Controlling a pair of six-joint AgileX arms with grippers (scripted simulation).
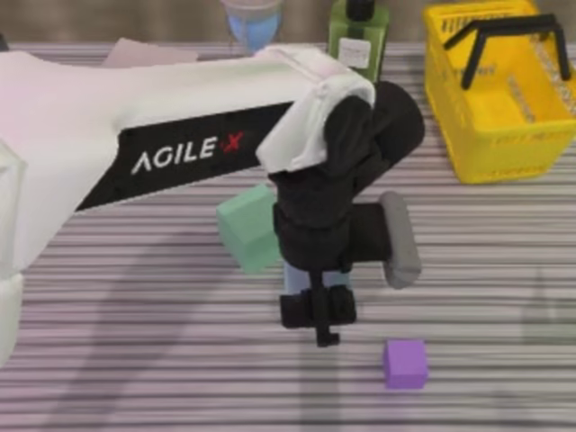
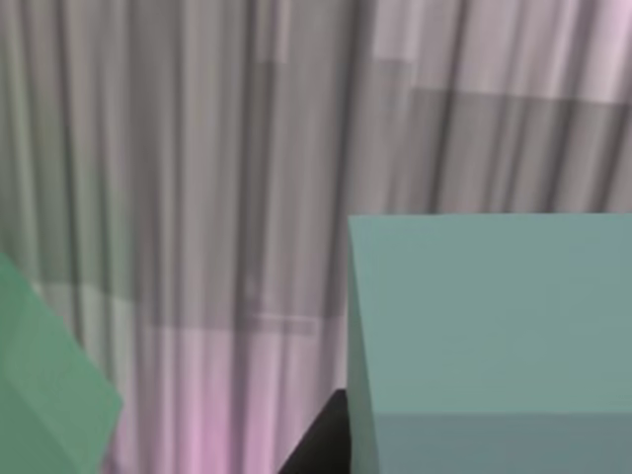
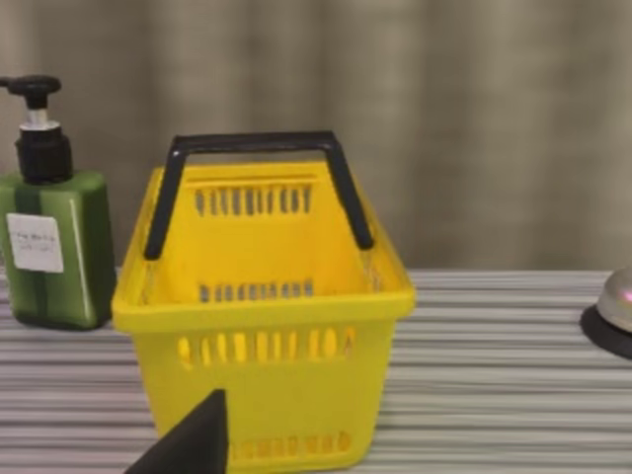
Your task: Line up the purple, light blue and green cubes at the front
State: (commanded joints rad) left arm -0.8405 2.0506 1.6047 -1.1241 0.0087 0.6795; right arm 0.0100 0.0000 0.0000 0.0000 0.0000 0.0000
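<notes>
My left arm reaches over the middle of the table and its gripper (image 1: 317,310) points down, shut on the light blue cube (image 1: 299,275), which shows only as slivers under the wrist. In the left wrist view that cube (image 2: 489,336) fills the near right, pressed against one black finger (image 2: 318,446). The mint-green cube (image 1: 250,227) sits on the table just left of and behind the gripper, and its corner (image 2: 39,395) shows in the left wrist view. The small purple cube (image 1: 405,363) lies to the front right, apart from the gripper. My right gripper (image 3: 296,466) is parked out of the top view, open and empty.
A yellow basket (image 1: 443,90) with a black handle stands at the back right. A green pump bottle (image 1: 358,36) and a blue glass object (image 1: 252,22) stand at the back middle. A bell (image 3: 617,306) sits beside the basket in the right wrist view.
</notes>
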